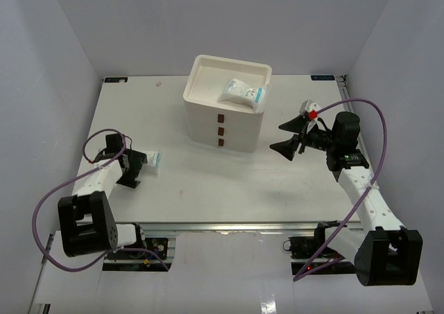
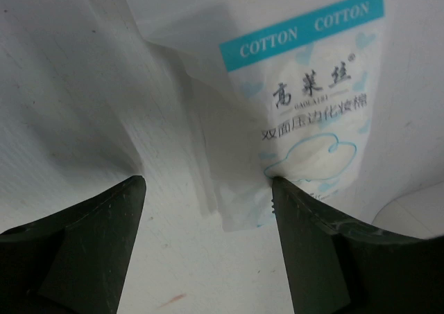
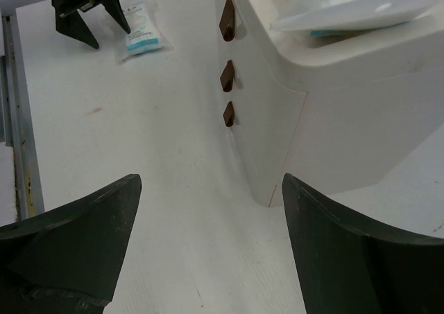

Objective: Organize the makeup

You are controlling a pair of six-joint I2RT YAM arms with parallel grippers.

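Observation:
A flat white sachet (image 1: 153,161) with blue "COTTON" print lies on the table at the left; it fills the left wrist view (image 2: 305,99) and shows small in the right wrist view (image 3: 142,30). My left gripper (image 1: 132,168) is open just short of it, its right finger (image 2: 326,251) touching the sachet's near corner. A second sachet (image 1: 243,92) lies in the tray top of the cream three-drawer box (image 1: 208,120), also in the right wrist view (image 3: 354,2). My right gripper (image 1: 290,136) is open and empty, right of the box, facing its corner (image 3: 277,141). Sponges, tube and bottle are out of view.
The box's three brown handles (image 3: 227,68) face the near edge. The table's metal front rail (image 1: 229,225) runs along the bottom. Grey walls close in the back and both sides.

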